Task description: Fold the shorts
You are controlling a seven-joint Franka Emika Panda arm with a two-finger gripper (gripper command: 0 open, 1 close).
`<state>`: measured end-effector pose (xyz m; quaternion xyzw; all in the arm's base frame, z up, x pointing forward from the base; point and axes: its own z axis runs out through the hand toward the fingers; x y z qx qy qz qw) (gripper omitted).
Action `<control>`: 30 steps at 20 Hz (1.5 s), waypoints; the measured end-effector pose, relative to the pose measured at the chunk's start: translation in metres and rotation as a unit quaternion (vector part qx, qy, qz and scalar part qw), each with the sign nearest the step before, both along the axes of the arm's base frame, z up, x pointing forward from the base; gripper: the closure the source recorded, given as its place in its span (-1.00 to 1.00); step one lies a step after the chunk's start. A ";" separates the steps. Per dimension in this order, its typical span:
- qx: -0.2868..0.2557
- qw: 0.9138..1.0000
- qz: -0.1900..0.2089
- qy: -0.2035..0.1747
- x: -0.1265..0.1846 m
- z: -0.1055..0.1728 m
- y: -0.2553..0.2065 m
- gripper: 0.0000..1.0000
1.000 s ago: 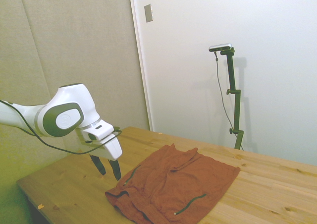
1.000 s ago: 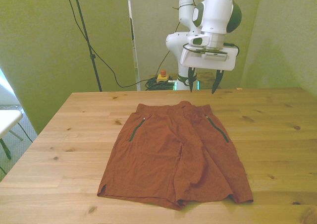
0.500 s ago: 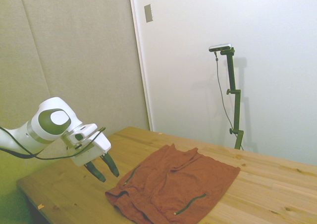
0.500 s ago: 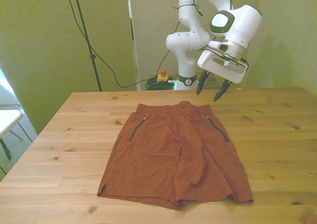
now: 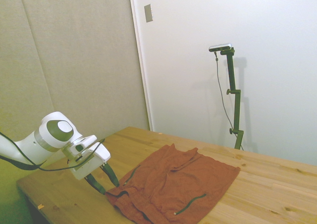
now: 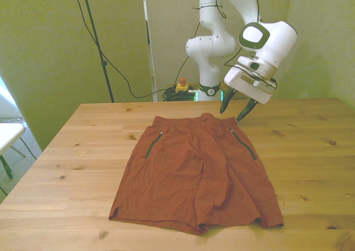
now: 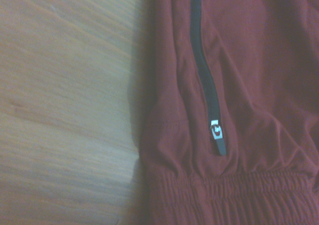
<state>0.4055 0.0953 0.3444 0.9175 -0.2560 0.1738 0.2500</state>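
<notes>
Front view: gripper (image 6: 238, 109) now lower, tilted, fingers apart, w/ nothing held, nearer waistband corner of shorts (image 6: 197, 173), spread flat mid-table (image 6: 310, 151). Prob. lining up first grab; fold not begun.

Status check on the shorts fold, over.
Gripper open, empty, above the waistband corner. Shorts flat on the table, unfolded. Nothing in the way.

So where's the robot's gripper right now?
In the front view, the gripper hangs, jaws open, just above the shorts' waistband corner on that view's right.
</notes>
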 end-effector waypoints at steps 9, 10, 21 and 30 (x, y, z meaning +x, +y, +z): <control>-0.015 1.000 -0.006 0.008 0.001 -0.010 -0.007 1.00; -0.015 1.000 -0.005 0.007 0.001 -0.010 -0.007 1.00; -0.003 1.000 0.005 0.009 0.012 -0.019 -0.006 1.00; -0.002 1.000 0.016 0.014 0.014 -0.026 -0.001 1.00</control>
